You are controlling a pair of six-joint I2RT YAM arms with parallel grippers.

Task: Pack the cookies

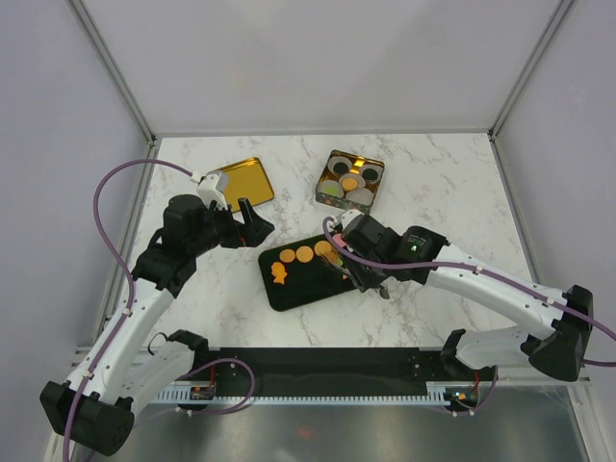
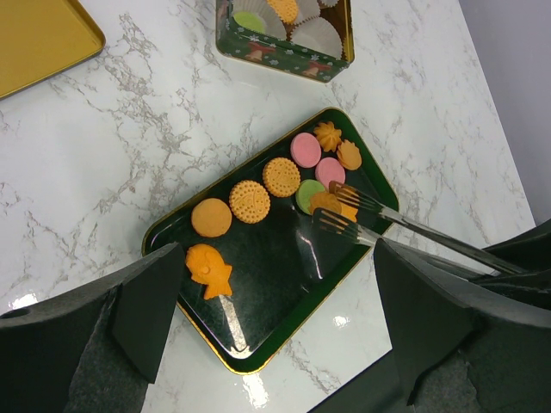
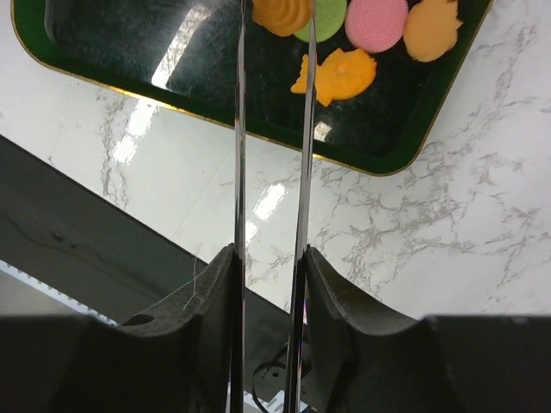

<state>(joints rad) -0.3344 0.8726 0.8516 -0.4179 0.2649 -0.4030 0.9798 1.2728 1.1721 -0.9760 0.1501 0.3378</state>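
Several cookies lie on a black tray (image 2: pixel 284 292): round orange ones (image 2: pixel 250 201), pink ones (image 2: pixel 306 149), a green one (image 2: pixel 306 191) and an orange fish (image 2: pixel 209 268). My right gripper (image 3: pixel 269 258) is shut on metal tongs (image 3: pixel 239 129). The tong tips (image 2: pixel 344 211) stand on either side of an orange cookie (image 2: pixel 329 203) at the tray's right end; that cookie also shows in the right wrist view (image 3: pixel 280 13). My left gripper (image 2: pixel 277 284) is open and empty, off the tray's back left corner. In the top view it (image 1: pixel 241 226) is left of the tray (image 1: pixel 298 289).
A green tin (image 2: pixel 284 53) with pale cup liners (image 2: pixel 318 34) and a green cookie (image 2: pixel 250 19) stands behind the tray; it also shows in the top view (image 1: pixel 351 178). A gold lid (image 1: pixel 241 183) lies at the back left. A black rail (image 1: pixel 318 361) runs along the near edge.
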